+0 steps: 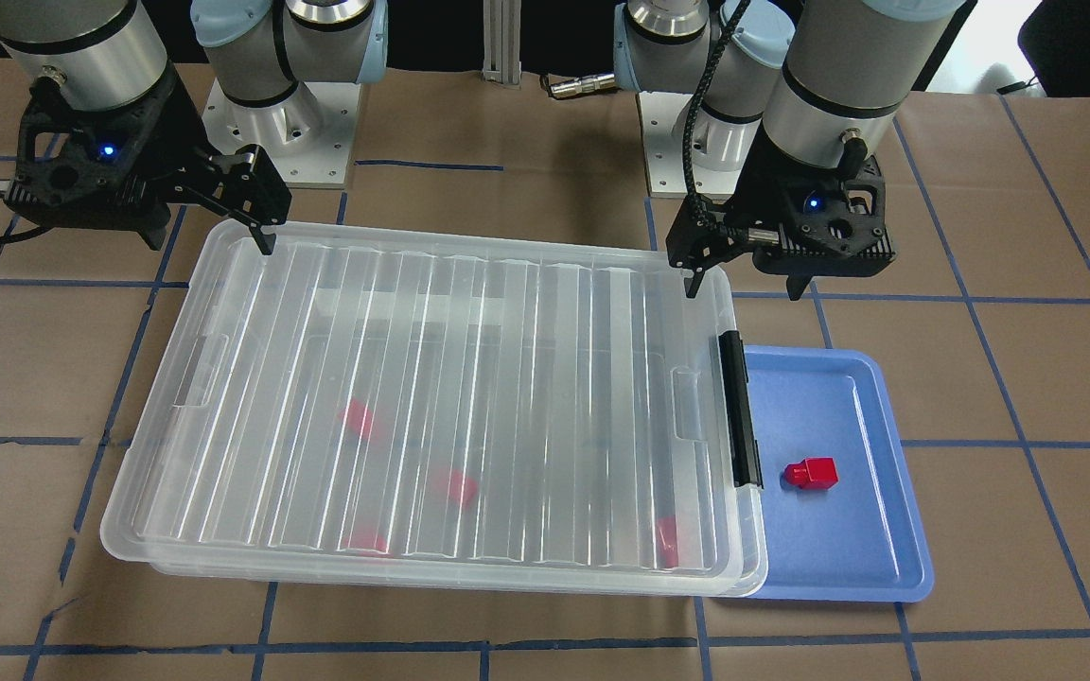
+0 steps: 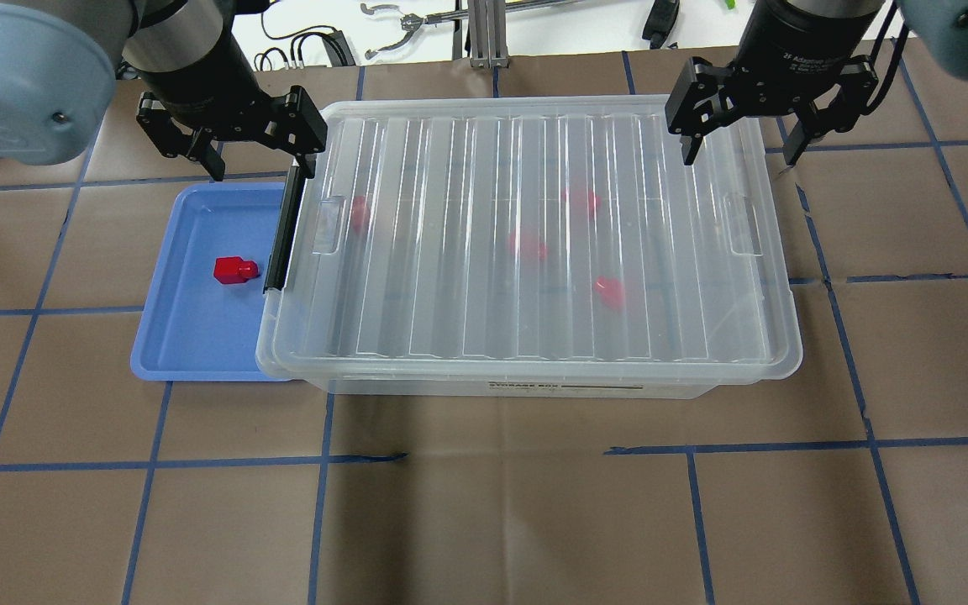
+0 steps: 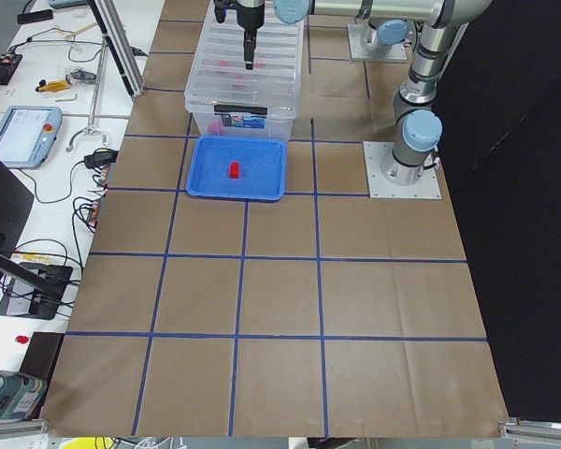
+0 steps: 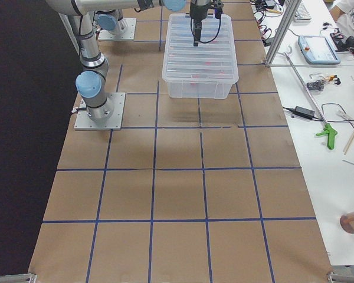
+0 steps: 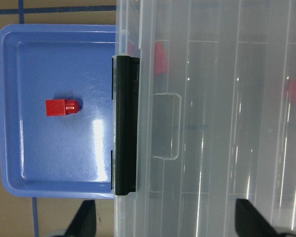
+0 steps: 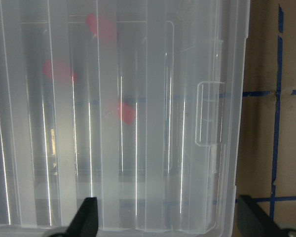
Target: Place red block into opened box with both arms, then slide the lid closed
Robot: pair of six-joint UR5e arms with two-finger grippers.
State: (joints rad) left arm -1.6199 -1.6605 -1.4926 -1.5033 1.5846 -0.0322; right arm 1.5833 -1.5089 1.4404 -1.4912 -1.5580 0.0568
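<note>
A red block [image 2: 234, 270] [image 1: 811, 472] [image 5: 62, 107] lies on its side in the blue tray [image 2: 190, 336]. The clear box [image 2: 534, 388] stands beside the tray, its black latch [image 2: 281, 227] [image 5: 125, 123] facing it. The ribbed lid [image 2: 534, 235] [image 1: 431, 397] lies flat over the box. Several red blocks [image 2: 526, 246] [image 6: 127, 112] show blurred through it. My left gripper [image 2: 257, 160] [image 1: 744, 284] hangs open over the lid's far corner at the latch end. Over the opposite far corner my right gripper [image 2: 740, 155] [image 1: 209, 236] is open too. Neither holds anything.
Brown paper with blue tape lines [image 2: 492, 458] covers the table. The arm bases [image 1: 280, 132] stand behind the box. Side benches carry cables, a tablet [image 3: 23, 134] and tools [image 4: 329, 132].
</note>
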